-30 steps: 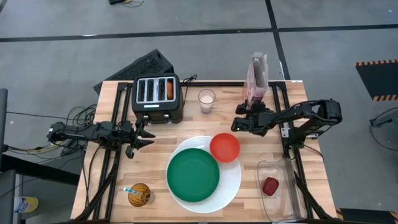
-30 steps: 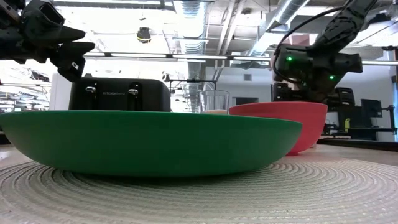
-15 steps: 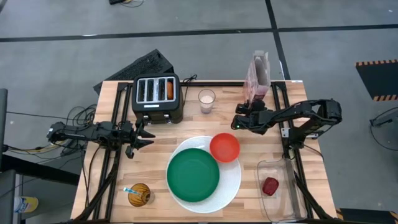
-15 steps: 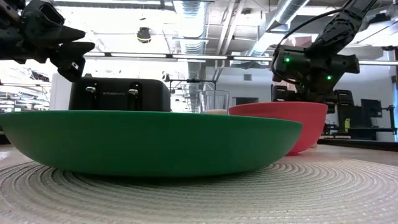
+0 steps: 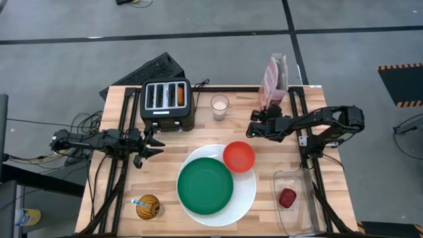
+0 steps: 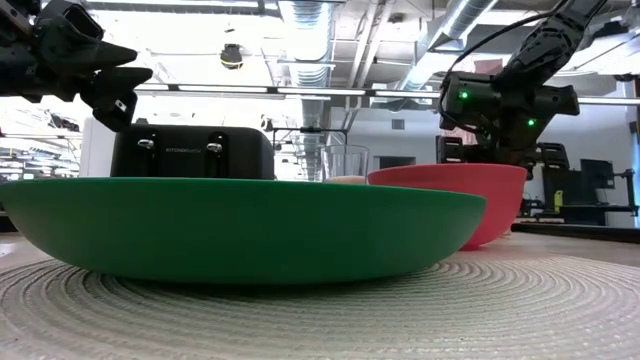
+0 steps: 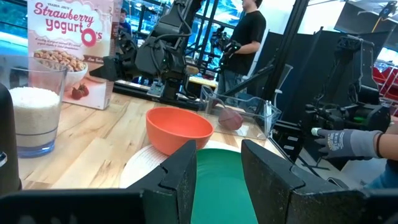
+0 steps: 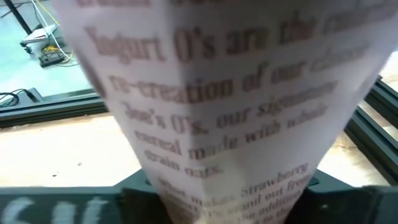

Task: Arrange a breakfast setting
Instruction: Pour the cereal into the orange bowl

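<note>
My right pincer point(image 5: 254, 129) reaches toward the back right of the table point(image 5: 119, 198) and is clamped on the cereal box point(image 5: 273, 82), a strawberry yogurt O's carton. From my right wrist camera the printed side of that box fills nearly everything, wedged between my two dark fingers point(image 8: 143, 199). Seen from above, the box leans, its top tipped toward 12 o'clock, at about 1 o'clock from the table's centre.

My left pincer point(image 5: 151, 147) hangs above the table's left side at about 9 o'clock, fingers apart and holding nothing; through the gap between them I look across at the green plate.

The large white round placemat point(image 5: 246, 195) lies at the table's near middle. The smaller green plate point(image 5: 205, 186) rests on it, shifted toward 8 o'clock. The small red bowl point(image 5: 238, 157) sits on the white placemat's rim at 1 o'clock, just beside the green plate. The dark-red fruit point(image 5: 287, 197) lies in a clear tray point(image 5: 294, 221) at the table's right edge, at about 4 o'clock. The round orange jar point(image 5: 149, 206) sits near the front left corner at 7 o'clock, with the blue-handled spoon point(image 5: 137, 202) in it.

Behind, at 11 o'clock, stands the black toaster point(image 5: 166, 102) with something orange in one slot. A glass point(image 5: 219, 106) of white contents stands just beside it, between toaster and cereal box.

From my left wrist camera, a person point(image 7: 245, 37) in a dark shirt stands beyond the table, and a gloved hand point(image 7: 339, 140) shows at the side.
</note>
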